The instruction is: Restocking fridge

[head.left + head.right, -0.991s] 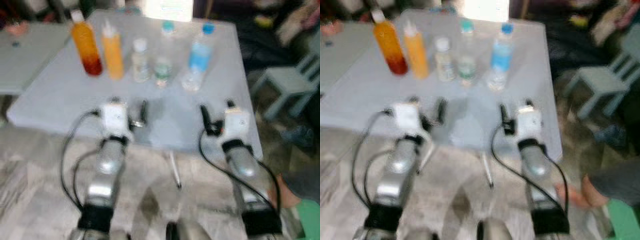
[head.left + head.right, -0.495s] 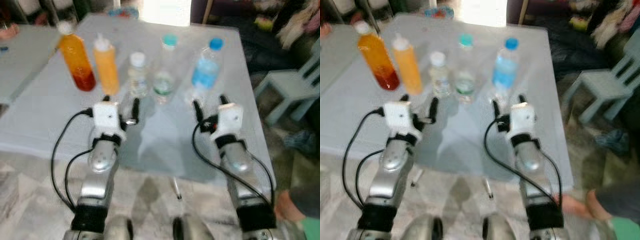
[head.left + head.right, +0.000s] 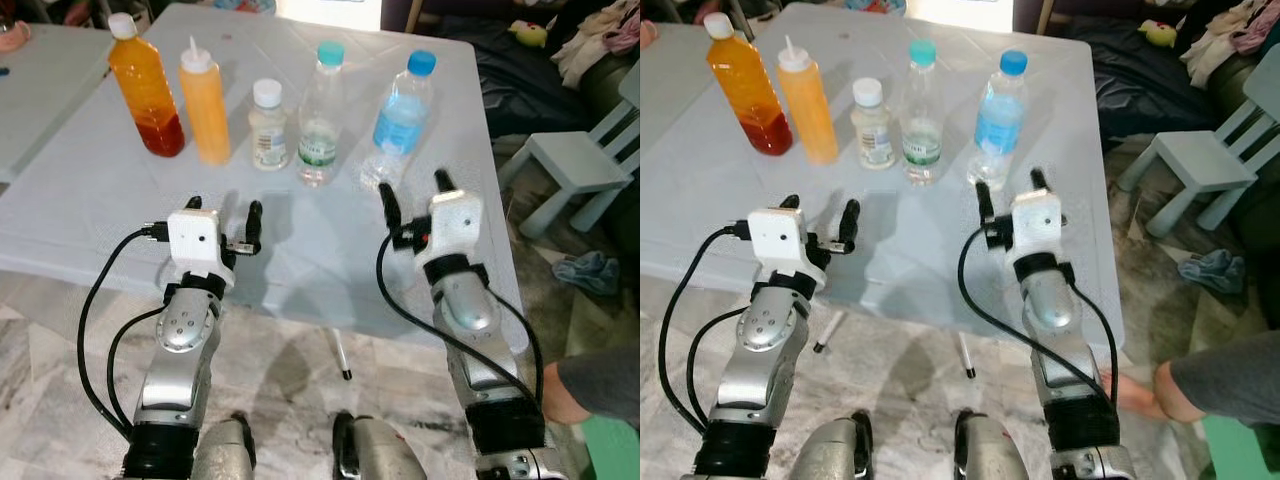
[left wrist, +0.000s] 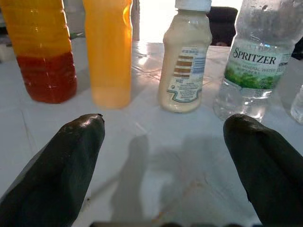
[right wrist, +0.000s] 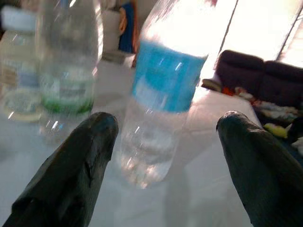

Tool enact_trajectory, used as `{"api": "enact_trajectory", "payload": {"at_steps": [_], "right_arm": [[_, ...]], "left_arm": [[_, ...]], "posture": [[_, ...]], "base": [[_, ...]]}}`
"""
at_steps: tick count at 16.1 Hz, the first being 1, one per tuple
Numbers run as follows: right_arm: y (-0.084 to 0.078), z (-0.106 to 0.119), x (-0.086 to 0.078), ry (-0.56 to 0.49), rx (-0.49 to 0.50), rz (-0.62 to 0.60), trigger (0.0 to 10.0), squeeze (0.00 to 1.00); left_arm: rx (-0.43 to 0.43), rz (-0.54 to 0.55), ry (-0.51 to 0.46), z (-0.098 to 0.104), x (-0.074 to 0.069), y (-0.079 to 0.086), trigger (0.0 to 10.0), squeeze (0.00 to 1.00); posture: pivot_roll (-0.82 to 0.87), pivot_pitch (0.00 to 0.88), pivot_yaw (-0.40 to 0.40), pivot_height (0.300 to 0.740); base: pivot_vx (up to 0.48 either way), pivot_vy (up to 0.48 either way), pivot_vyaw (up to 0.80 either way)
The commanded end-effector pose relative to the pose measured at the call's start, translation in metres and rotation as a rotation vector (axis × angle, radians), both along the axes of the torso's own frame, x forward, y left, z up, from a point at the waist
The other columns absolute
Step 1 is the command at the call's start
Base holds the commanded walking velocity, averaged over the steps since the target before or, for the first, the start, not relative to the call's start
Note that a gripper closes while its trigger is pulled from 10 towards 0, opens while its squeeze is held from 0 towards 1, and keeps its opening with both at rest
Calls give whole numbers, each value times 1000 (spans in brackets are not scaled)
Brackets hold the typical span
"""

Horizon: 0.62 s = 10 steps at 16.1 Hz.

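Five bottles stand in a row on the pale grey table [image 3: 90, 200]: an orange-red juice bottle [image 3: 145, 85], an orange squeeze bottle [image 3: 204, 100], a small cream bottle [image 3: 267, 125], a clear green-labelled water bottle [image 3: 320, 115] and a blue-labelled water bottle [image 3: 400, 115]. My left gripper [image 3: 225, 208] is open over the table's near part, short of the cream bottle [image 4: 184, 61] and apart from it. My right gripper [image 3: 412, 192] is open just in front of the blue-labelled bottle [image 5: 161, 94], which is centred between its fingers but not touched.
A second grey table [image 3: 40, 70] stands at the left. A pale blue child's chair [image 3: 575, 165] and a cloth [image 3: 590, 270] on the floor lie to the right. A person's arm [image 3: 590, 385] shows at the lower right, near my right arm.
The camera has moved in and the picture has sharpened. Both arms have reached forward over the table, closer to the bottle row. Both grippers stay open and empty.
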State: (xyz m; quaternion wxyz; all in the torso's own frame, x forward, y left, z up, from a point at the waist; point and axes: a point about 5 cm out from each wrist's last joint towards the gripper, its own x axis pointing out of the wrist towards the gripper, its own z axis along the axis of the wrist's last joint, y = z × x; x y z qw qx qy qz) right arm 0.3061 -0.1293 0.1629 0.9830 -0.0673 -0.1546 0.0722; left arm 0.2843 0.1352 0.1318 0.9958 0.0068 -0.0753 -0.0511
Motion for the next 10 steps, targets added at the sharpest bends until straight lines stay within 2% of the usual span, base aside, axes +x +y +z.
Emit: {"api": "enact_trajectory", "payload": {"at_steps": [1,4,6,10], "right_arm": [[0,24,2,-82,14,-2,10000,0],[6,53,6,-179,-7,31,10000,0],[7,62,7,-204,-18,38,10000,0],[-5,74,18,-219,-22,5,10000,0]], "left_arm": [[4,-5,4,0,-2,-3,10000,0],[-1,-10,4,2,-1,-5,10000,0],[-2,-9,3,2,0,-5,10000,0],[-4,-14,10,1,-2,-6,10000,0]], "posture": [[5,193,-51,740],[2,193,-50,740],[2,192,-49,740],[6,191,-53,740]], "base": [[0,0,0],[0,0,0],[0,0,0],[0,0,0]]}}
